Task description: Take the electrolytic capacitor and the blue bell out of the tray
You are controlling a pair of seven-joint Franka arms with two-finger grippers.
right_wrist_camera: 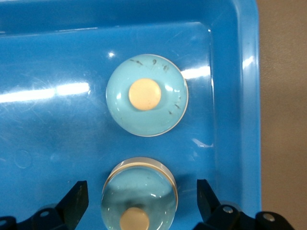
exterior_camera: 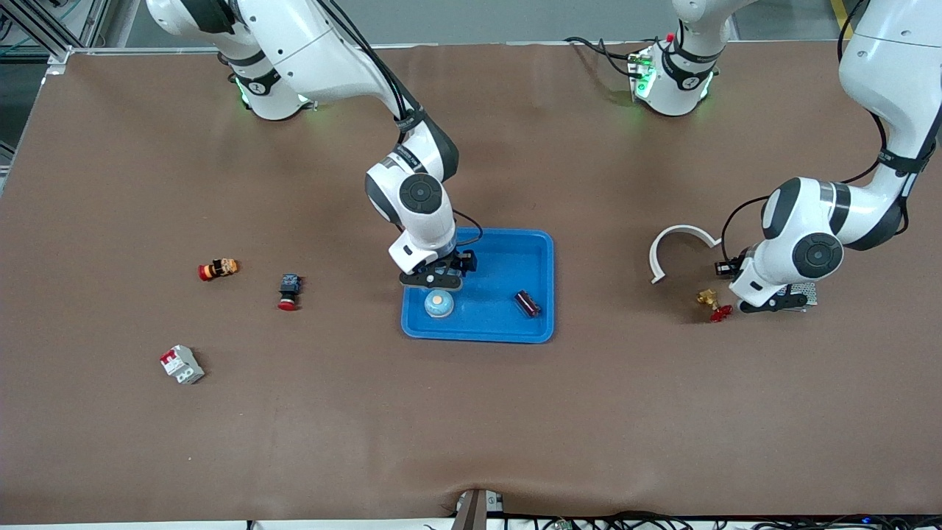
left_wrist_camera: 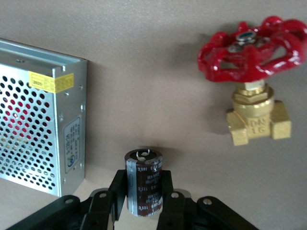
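A dark brown capacitor (left_wrist_camera: pixel 144 182) stands upright between the fingers of my left gripper (left_wrist_camera: pixel 144 191), which is shut on it. That gripper (exterior_camera: pixel 764 306) is low over the table at the left arm's end, and the hand hides the capacitor in the front view. A second capacitor (exterior_camera: pixel 527 303) lies in the blue tray (exterior_camera: pixel 478 337). My right gripper (exterior_camera: pixel 434 280) is over the tray (right_wrist_camera: pixel 240 120), open, with a pale blue bell (right_wrist_camera: pixel 139 184) between its fingertips and a gap on each side. Another bell (right_wrist_camera: pixel 147 96) (exterior_camera: pixel 439 304) sits in the tray beside it.
Beside my left gripper lie a brass valve with a red handwheel (exterior_camera: pixel 711 303) (left_wrist_camera: pixel 254 76), a perforated metal box (left_wrist_camera: pixel 38 120) (exterior_camera: pixel 804 291) and a white curved piece (exterior_camera: pixel 681 243). Toward the right arm's end lie a red-capped button (exterior_camera: pixel 288 291), an orange and red part (exterior_camera: pixel 218 269) and a white breaker (exterior_camera: pixel 182 364).
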